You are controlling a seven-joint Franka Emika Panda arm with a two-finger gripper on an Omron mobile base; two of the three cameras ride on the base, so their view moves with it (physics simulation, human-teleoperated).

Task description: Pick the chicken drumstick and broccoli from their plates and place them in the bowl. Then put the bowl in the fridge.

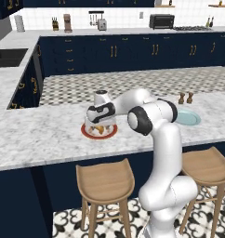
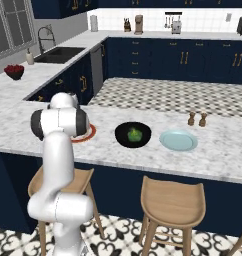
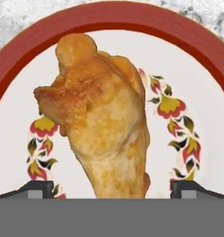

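We see the gripper (image 3: 112, 187) with its two dark fingertips spread wide, one on either side of the chicken drumstick (image 3: 104, 125), not clamping it. The drumstick is lumpy, golden-brown and tapered, lying on the flat white plate (image 3: 192, 78) with its glossy red-orange rim and floral pattern. The bumpy green broccoli (image 2: 134, 134) sits inside the deep, glossy black bowl (image 2: 120, 138) on the marbled counter (image 1: 35, 139), beside the plain pale blue-green plate (image 2: 178, 141).
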